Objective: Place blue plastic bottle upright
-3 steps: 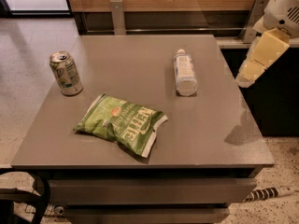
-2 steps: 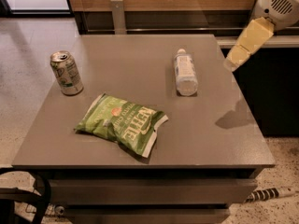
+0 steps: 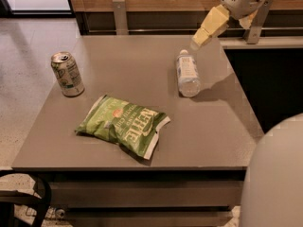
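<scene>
The blue plastic bottle (image 3: 188, 74) lies on its side on the grey table (image 3: 142, 56), right of the middle. It is clear with a pale label, and its white cap points toward the far edge. My gripper (image 3: 204, 31) hangs in the air just behind and to the right of the cap end, slanting down toward it, apart from the bottle. It holds nothing that I can see.
A green-and-white drink can (image 3: 67, 74) stands upright at the table's left. A green chip bag (image 3: 123, 125) lies flat near the front middle. A low wall and rail (image 3: 142, 13) run behind the table. Part of my arm (image 3: 274, 174) fills the lower right corner.
My gripper has moved left from beyond the table's right edge to just behind the bottle's cap. The bottle, can and bag have not moved.
</scene>
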{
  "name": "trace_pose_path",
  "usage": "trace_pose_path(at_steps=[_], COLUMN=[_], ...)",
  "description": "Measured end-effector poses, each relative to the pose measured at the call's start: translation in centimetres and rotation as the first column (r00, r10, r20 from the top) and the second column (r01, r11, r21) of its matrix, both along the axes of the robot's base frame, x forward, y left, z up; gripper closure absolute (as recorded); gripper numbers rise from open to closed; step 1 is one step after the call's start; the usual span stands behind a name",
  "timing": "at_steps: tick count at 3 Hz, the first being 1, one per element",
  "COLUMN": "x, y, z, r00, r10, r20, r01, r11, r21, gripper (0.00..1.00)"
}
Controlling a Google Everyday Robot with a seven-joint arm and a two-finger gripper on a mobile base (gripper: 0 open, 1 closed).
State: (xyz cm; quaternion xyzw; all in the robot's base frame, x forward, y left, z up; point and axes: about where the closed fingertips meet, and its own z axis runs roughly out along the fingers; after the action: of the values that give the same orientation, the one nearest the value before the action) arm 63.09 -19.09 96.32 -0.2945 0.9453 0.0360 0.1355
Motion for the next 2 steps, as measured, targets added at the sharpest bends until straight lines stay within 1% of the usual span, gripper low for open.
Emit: trace_pose_path(at_steps=[1, 2], x=[4.47, 5.12], y=[3.09, 3.38], z=[-1.18, -1.33], r00=[0.9958, 0.9954], r10=[-0.090, -0.091], r20=[0.013, 0.030], r01=[0.090, 0.090], r11=[0.996, 0.995], r21=[0.030, 0.037], gripper=[0.00, 0.00])
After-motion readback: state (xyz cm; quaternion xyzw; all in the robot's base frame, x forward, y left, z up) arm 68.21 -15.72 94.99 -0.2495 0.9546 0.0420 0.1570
